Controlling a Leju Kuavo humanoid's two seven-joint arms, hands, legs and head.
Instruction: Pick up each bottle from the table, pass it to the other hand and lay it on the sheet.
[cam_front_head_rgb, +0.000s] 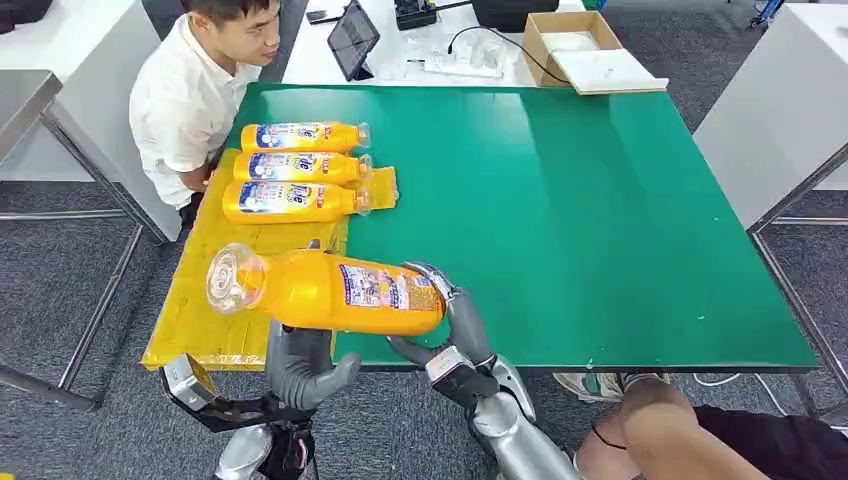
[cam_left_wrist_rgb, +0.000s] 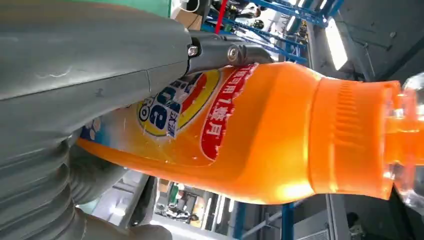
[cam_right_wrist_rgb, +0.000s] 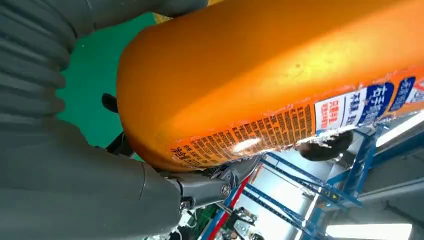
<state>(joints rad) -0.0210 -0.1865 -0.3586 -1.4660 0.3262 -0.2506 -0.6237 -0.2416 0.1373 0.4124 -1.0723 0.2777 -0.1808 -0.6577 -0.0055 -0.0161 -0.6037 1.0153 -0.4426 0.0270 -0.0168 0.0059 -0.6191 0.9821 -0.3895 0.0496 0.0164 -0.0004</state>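
Green tabletop (cam_front_head_rgb: 560, 200) before me carries three orange-filled bottles (cam_front_head_rgb: 300, 167) on the yellow sheet (cam_front_head_rgb: 200, 300), while I see my left hand (cam_front_head_rgb: 300, 370) open and my right hand (cam_front_head_rgb: 450, 320) with fingers clamped on a fourth bottle (cam_front_head_rgb: 330, 290), held sideways.

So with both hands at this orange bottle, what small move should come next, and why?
Probably the left hand should close on the bottle. The orange bottle is mid-handover: the right hand holds its base end, the left hand is open beneath its middle, and the yellow sheet, with three bottles already laid, lies on the left hand's side.
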